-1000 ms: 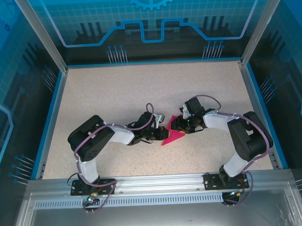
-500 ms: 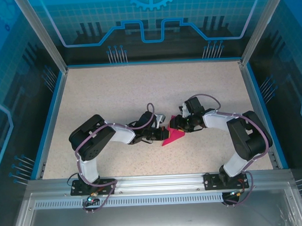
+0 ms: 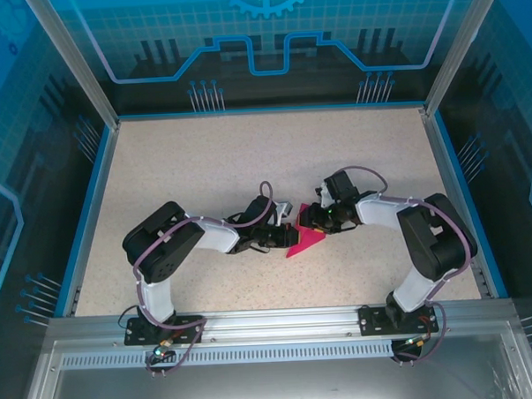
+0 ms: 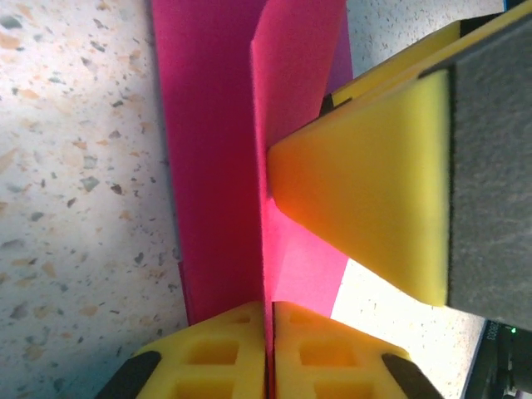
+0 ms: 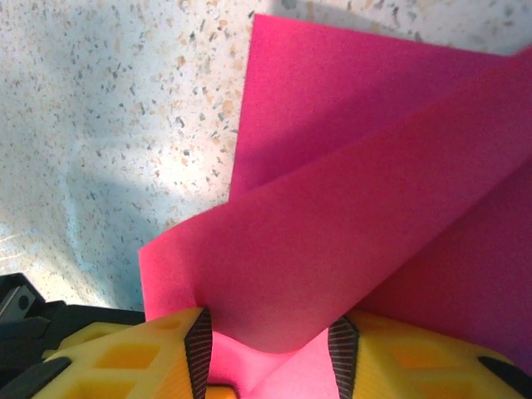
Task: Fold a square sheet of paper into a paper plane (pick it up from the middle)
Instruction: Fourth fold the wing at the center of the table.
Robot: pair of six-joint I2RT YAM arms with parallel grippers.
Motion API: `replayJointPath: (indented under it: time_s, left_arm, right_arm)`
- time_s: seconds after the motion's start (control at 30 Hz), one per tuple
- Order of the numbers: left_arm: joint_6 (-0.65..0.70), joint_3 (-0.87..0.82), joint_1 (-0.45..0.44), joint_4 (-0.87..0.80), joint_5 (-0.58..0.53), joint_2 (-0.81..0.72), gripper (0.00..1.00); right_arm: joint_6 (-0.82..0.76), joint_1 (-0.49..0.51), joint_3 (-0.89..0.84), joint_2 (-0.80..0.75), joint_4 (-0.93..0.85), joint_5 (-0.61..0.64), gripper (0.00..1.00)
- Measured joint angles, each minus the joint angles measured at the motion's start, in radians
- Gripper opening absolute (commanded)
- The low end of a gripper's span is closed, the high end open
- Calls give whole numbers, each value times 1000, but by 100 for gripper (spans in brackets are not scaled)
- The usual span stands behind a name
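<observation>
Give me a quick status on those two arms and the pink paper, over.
Left gripper shut on the paper sheet's raised flap. Right gripper jaws apart, curled flap between them. Sheet partly folded, rest lying on the table. Nothing blocking.

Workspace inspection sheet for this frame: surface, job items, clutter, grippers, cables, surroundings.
surface: speckled beige table, bare apart from the job's item
job's things: square sheet of paper, magenta, partly folded, one flap standing up, between the two arms
clutter: nothing seen
left gripper: shut on the sheet's upright fold, pads nearly touching
right gripper: jaws apart around a curled fold of the sheet
cables: purple, running along both arms and looping at the wrists, clear of the paper
surroundings: blue printed enclosure walls; metal rail carrying the arm bases
</observation>
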Motion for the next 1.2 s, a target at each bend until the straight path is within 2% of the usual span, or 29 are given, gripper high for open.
replayJointPath:
  time_s: [0.13,0.23,0.5,0.67,0.77,0.87,1.2]
  left_arm:
    - [-4,3,0,-5,11,-11,29]
    - [-6,2,0,-33,6,-33,33]
    - [-27,-65,16,-104,-29,-162,35]
    - [-56,-79,25,-122,-56,-235,24]
    - [-77,-78,25,-106,-56,-239,15]
    - [-95,-66,25,-99,-46,-223,11]
    - [-103,-13,25,-82,0,-136,8]
  right_arm:
    - [7,1,24,14,-34,14,43]
    - [10,2,46,29,-64,18,43]
    - [14,9,88,54,-120,37,43]
    - [14,14,101,60,-138,45,42]
    - [14,14,101,61,-139,48,42]
    - [14,15,106,64,-144,48,42]
    - [10,15,118,71,-162,48,42]
